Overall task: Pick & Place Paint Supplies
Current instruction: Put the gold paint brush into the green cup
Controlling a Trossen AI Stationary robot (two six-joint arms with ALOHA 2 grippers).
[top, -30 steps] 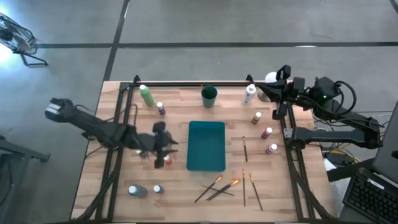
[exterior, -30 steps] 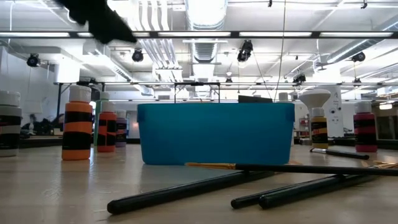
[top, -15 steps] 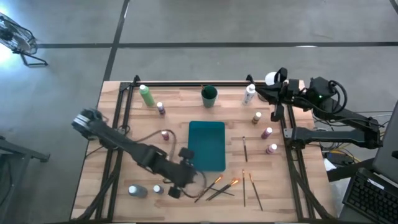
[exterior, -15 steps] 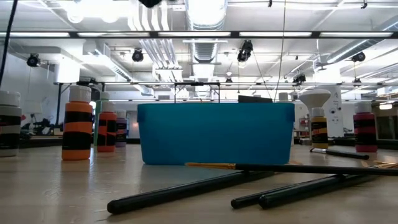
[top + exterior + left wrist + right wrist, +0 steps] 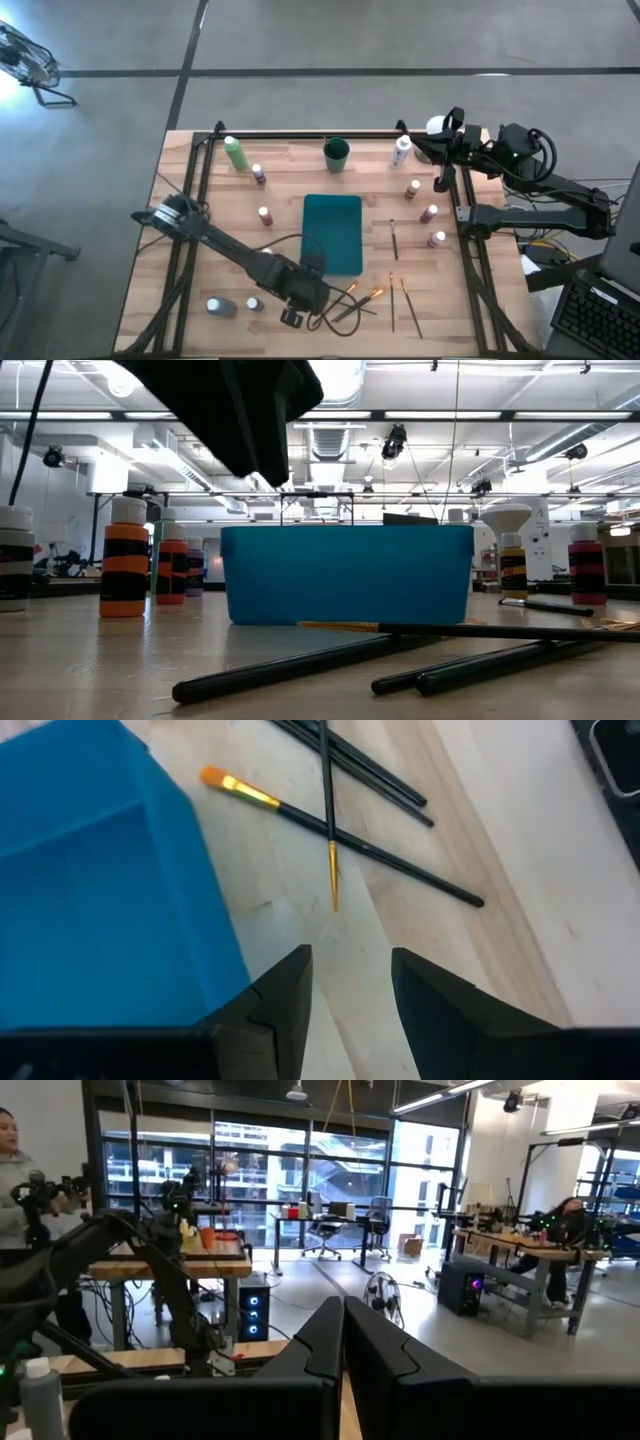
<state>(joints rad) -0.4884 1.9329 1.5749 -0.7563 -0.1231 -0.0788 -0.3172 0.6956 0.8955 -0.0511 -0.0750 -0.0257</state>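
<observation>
Left pincer [image 5: 350, 990], narrowly parted and empty, above slim dark-handled brushes [image 5: 340, 820] crossing on the pale wood bench [image 5: 520, 870], beside the smooth teal tray [image 5: 90, 910]; right pincer [image 5: 343, 1342] closed.

overhead and table-level views share teal tray [image 5: 332, 233], brushes [image 5: 300, 665]
</observation>
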